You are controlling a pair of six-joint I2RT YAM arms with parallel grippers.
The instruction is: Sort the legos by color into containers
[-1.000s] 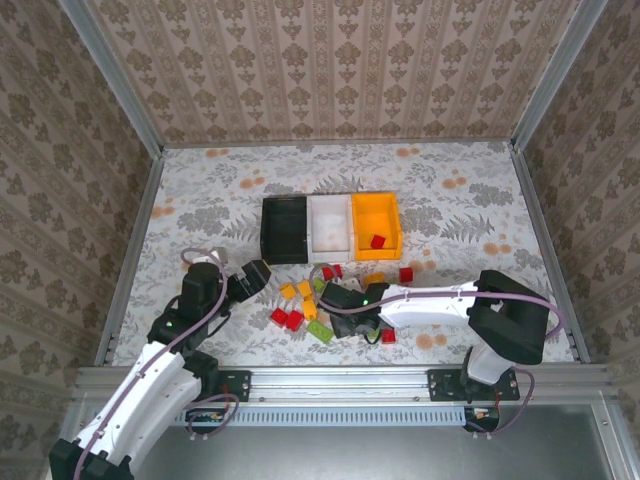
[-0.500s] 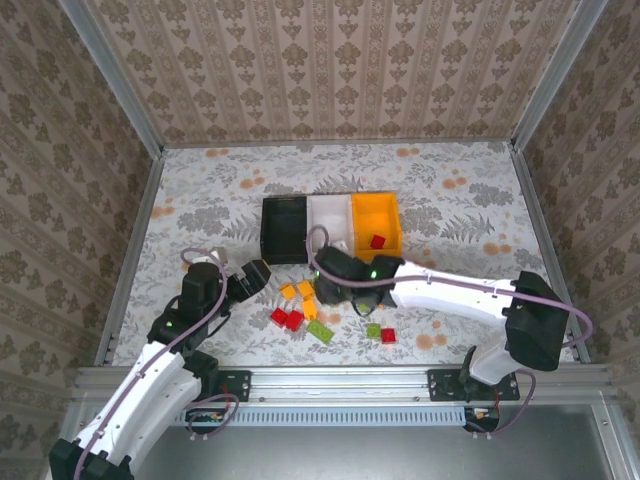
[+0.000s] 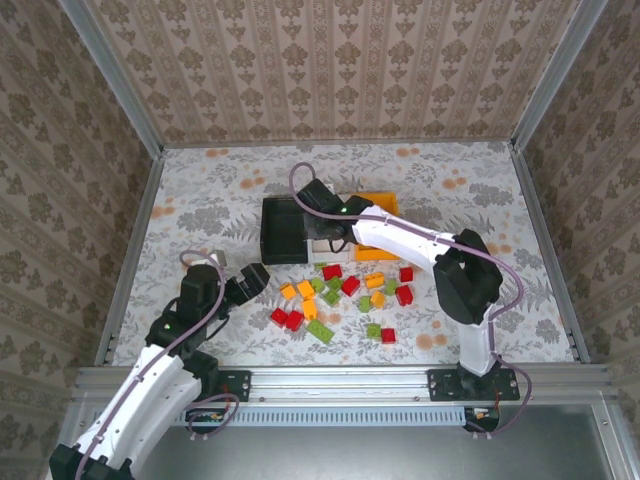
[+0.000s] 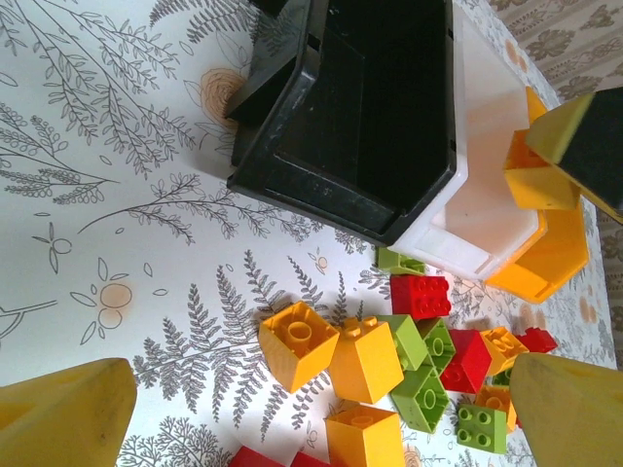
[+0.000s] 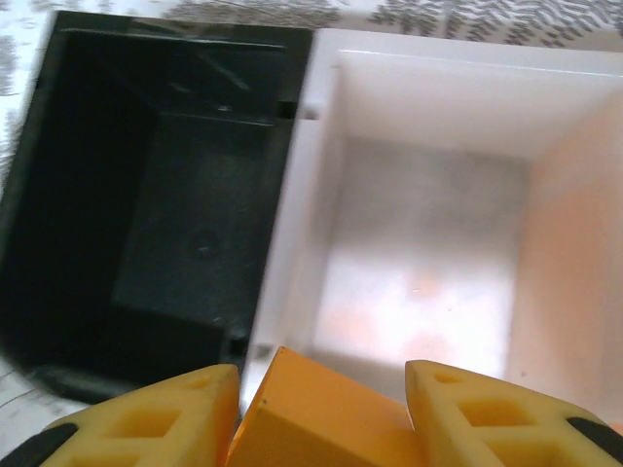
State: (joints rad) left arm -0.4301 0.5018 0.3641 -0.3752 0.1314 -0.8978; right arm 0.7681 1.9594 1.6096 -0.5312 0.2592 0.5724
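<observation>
2 arms (image 3: 150, 385): white shells, blk joints, lilac cables, yellow fingers (image 5: 146, 418).

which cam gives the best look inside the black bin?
Right wrist: it looks almost straight down into the black bin, whose floor is bare. Left wrist sees the bin at a slant, far end cropped. Top external shows the bin small, with the right arm over one corner.

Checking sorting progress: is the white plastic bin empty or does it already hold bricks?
Empty, as far as shows: the right wrist view looks into the white rectangular plastic bin and its visible floor is bare.
</observation>
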